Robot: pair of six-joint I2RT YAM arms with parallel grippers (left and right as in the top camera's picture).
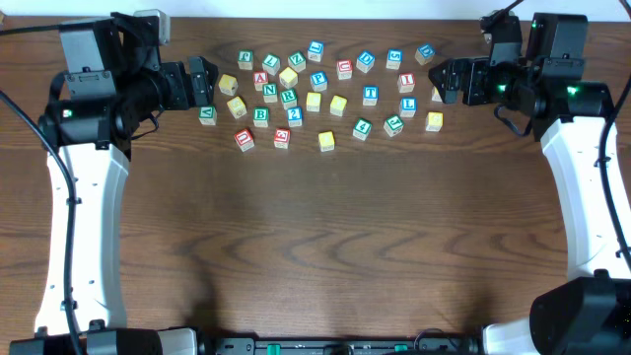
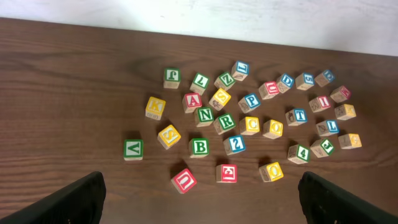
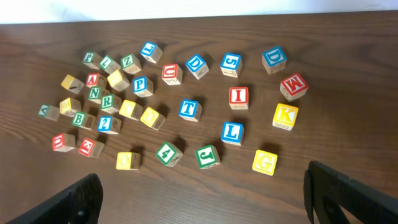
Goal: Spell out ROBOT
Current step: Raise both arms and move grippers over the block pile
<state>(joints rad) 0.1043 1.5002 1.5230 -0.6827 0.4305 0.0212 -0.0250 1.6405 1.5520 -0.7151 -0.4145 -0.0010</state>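
Observation:
Several wooden letter blocks lie scattered on the far half of the brown table (image 1: 315, 237). A green R (image 1: 288, 98), a green B (image 1: 260, 115), a blue T (image 1: 370, 96) and a yellow O (image 1: 326, 141) are among them. In the left wrist view I see the R (image 2: 224, 122), B (image 2: 199, 147), T (image 2: 299, 116) and two yellow O blocks (image 2: 273, 129) (image 2: 272, 171). My left gripper (image 1: 204, 84) (image 2: 200, 190) is open and empty at the left end of the cluster. My right gripper (image 1: 441, 82) (image 3: 202, 183) is open and empty at the right end.
Other blocks lie close around these: a red U (image 2: 184, 180), a green V (image 2: 132, 149), a yellow G (image 3: 264, 162), a yellow K (image 3: 285, 116) and a green J (image 3: 207, 156). Bare table lies in front of the blocks. A white wall borders the far edge.

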